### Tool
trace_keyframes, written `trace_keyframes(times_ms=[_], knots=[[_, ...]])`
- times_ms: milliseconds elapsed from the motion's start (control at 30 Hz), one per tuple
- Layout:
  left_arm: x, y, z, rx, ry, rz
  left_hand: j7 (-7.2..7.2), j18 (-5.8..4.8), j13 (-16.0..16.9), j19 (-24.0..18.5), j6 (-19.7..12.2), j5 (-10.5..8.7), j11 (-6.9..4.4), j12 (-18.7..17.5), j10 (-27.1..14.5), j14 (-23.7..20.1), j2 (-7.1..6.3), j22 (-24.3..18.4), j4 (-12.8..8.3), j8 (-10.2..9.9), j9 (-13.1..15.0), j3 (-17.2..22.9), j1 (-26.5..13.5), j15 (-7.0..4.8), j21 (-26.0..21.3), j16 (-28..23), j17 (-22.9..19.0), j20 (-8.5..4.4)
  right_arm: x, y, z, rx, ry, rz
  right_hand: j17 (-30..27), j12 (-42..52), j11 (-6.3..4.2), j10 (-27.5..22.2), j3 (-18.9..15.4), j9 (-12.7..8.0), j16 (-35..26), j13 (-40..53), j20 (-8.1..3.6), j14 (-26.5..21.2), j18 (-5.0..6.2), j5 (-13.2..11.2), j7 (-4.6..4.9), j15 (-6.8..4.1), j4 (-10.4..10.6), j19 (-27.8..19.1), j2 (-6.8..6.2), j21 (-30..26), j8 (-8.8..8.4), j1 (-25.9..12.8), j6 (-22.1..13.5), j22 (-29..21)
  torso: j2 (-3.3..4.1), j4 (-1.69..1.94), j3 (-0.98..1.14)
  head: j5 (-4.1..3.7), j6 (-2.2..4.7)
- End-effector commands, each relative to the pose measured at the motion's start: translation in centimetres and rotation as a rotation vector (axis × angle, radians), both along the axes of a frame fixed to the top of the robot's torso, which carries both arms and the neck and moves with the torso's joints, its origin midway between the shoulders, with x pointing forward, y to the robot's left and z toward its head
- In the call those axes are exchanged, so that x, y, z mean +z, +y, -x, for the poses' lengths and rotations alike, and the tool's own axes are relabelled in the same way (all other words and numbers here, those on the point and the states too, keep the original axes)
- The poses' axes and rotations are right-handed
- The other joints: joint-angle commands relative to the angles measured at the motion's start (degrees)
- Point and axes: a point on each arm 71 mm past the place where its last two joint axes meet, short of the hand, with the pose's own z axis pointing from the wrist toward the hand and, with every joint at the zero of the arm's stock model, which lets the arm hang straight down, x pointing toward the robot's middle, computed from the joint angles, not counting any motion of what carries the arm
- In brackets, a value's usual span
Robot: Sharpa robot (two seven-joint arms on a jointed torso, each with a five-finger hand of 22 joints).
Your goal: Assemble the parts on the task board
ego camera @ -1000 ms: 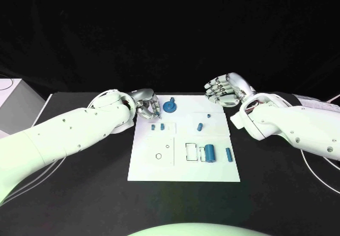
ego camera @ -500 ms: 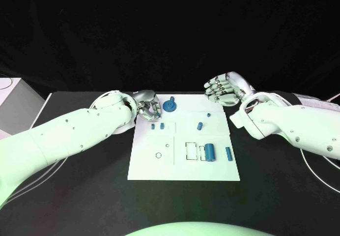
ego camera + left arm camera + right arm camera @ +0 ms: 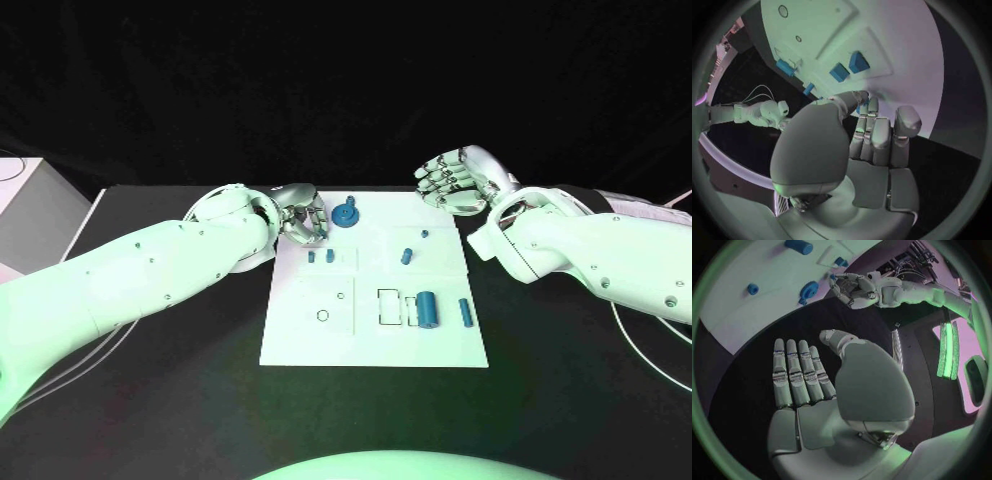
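While I am holding both arms at the far end of the task board (image 3: 310, 340), the blue gear-like part (image 3: 345, 214) is standing at about three o'clock of my left hand (image 3: 302, 222), just beside its curled fingers, which hold a small blue part; my right hand (image 3: 459, 180) is hovering farther off, fingers straight and empty.

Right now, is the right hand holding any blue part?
No. The right hand is open, fingers straight and empty, over the black table.
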Motion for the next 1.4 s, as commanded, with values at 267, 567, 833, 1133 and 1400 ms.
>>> trace_keyframes(times_ms=[267,567,833,1133,1400], knots=[[-0.54,-0.59,0.34,-0.017,0.023,-0.012,0.10,-0.39,0.0,0.4,0.3,-0.07,0.02,-0.6,0.7,-0.2,0.38,0.1,-0.1,-0.1,0.1,0.0,-0.2,-0.03,0.2,0.1,-0.7,-0.09,0.05,0.17,0.08,0.019,-0.007,0.005,-0.1,-0.2,0.06,-0.1,0.1,-0.1,0.1,-0.1,0.02,0.2,0.82,0.2,0.61,0.06,0.3,0.1,-0.05,0.1,-0.20,-0.6,0.2,-0.1,0.02,0.00,0.03,-0.14,-0.14],[-0.53,-0.95,0.41,-0.017,0.013,-0.029,-0.03,-0.45,0.3,0.7,0.8,-0.14,-0.19,-0.7,1.7,-0.3,0.33,0.3,-0.3,0.0,0.4,-0.3,-0.1,-0.17,0.3,0.0,-1.1,-0.17,0.05,0.18,0.06,0.019,-0.008,0.005,-0.1,-0.2,0.06,-0.1,0.1,-0.1,0.1,-0.1,0.03,0.2,0.82,0.2,0.63,0.07,0.3,0.0,-0.07,0.1,-0.24,-0.7,0.2,-0.1,-0.01,-0.01,0.01,-0.04,-0.23],[-0.53,-0.90,0.44,-0.013,0.010,-0.037,-0.20,-0.47,0.5,0.8,1.2,-0.14,-0.36,-0.8,2.1,-0.1,0.42,0.4,-0.4,0.1,0.5,-0.5,0.0,-0.30,0.4,0.1,-0.9,-0.26,0.04,0.12,0.04,0.017,-0.008,0.005,-0.1,-0.2,0.06,-0.1,0.1,-0.1,0.1,-0.1,0.03,0.2,0.82,0.2,0.63,0.07,0.3,0.0,-0.07,0.1,-0.24,-0.7,0.2,-0.1,0.01,0.04,0.04,-0.09,-0.22],[-0.57,-0.77,0.42,-0.009,0.013,-0.045,-0.17,-0.39,0.8,0.6,0.5,-0.12,-0.26,-1.3,1.7,0.0,0.25,-0.1,-0.6,-0.4,0.5,-0.7,-0.1,-0.31,0.0,0.2,-0.4,-0.39,0.04,0.10,0.02,0.016,-0.009,0.005,-0.1,-0.2,0.06,-0.1,0.1,-0.1,0.1,-0.1,0.03,0.2,0.82,0.2,0.63,0.07,0.3,0.0,-0.07,0.1,-0.24,-0.7,0.2,-0.1,0.00,0.02,0.01,-0.08,-0.24],[-0.67,-0.85,0.57,-0.021,0.025,-0.053,0.17,-0.19,1.2,-0.3,-1.3,-0.67,0.46,-2.3,-0.7,-1.3,-0.95,-1.1,-0.4,-1.9,0.2,-1.9,-1.0,0.36,-1.2,-0.2,-2.0,0.13,0.05,0.04,0.01,0.013,-0.010,0.005,-0.2,-0.3,0.11,-0.1,0.1,-0.1,0.0,-0.1,0.05,0.1,0.81,0.2,0.67,0.11,0.3,-0.1,-0.17,0.0,-0.35,-0.7,0.2,-0.1,-0.05,0.03,0.02,-0.08,-0.33]])
